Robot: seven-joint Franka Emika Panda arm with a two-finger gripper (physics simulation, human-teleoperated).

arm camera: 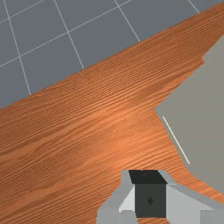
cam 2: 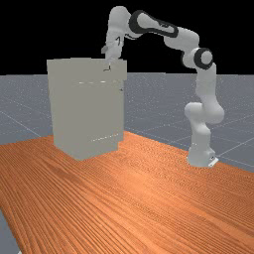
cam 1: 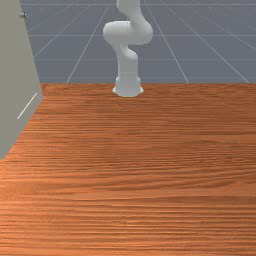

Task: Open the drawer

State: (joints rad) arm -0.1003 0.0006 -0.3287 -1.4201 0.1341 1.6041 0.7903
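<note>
In the far view my gripper [cam 2: 108,66] points down at the top of the grey cabinet [cam 2: 84,109], near its right-hand upper part; whether they touch I cannot tell. A small dark handle [cam 2: 121,90] sticks out at the cabinet's right edge, below the gripper. In the front view the cabinet [cam 1: 17,75] stands at the left, with a small handle [cam 1: 22,15] high on its edge. The wrist view has my gripper [arm camera: 148,188] beside the cabinet [arm camera: 201,113]. The drawer's outline is hard to make out.
The wooden table [cam 1: 145,165] spreads beside the cabinet toward the arm's base [cam 1: 128,87]. Pale seams run along the cabinet's lower side [cam 2: 105,137] and under its upper part. In the wrist view, grey floor [arm camera: 43,39] lies past the table edge.
</note>
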